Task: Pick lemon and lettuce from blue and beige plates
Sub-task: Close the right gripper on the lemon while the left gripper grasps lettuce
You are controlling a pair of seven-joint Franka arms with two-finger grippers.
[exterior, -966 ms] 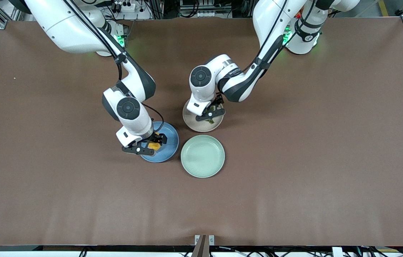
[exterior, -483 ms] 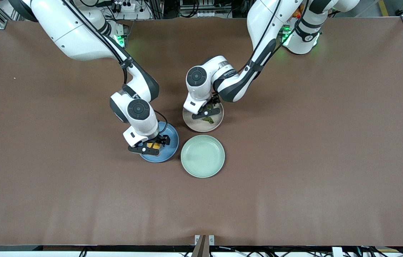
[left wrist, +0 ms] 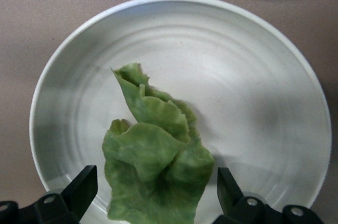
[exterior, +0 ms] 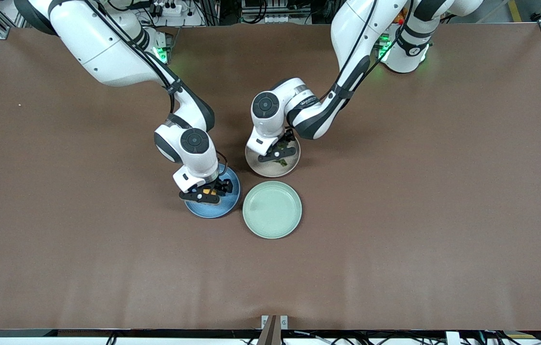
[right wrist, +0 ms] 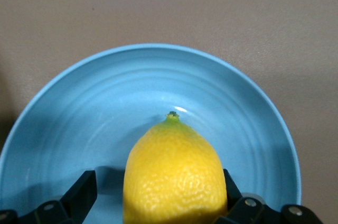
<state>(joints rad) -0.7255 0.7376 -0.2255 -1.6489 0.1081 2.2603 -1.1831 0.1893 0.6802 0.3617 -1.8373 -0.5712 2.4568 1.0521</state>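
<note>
A yellow lemon [right wrist: 174, 174] lies on the blue plate [right wrist: 68, 108], also seen in the front view [exterior: 229, 201]. My right gripper [right wrist: 157, 187] is low over that plate, open, with one finger on each side of the lemon [exterior: 208, 191]. One finger is against the lemon and the other stands a little off it. A green lettuce leaf [left wrist: 153, 160] lies on the beige plate [left wrist: 253, 76]. My left gripper [left wrist: 157, 184] is low over it, open, with its fingers on either side of the leaf's end. In the front view the left gripper [exterior: 277, 152] covers most of the lettuce [exterior: 281, 162].
An empty pale green plate [exterior: 272, 209] sits nearer to the front camera than the beige plate [exterior: 261, 168], beside the blue plate. The three plates stand close together at the middle of the brown table [exterior: 419, 191].
My right gripper has shifted slightly over the blue plate and come down around the lemon. My left gripper has shifted slightly and come down over the lettuce.
</note>
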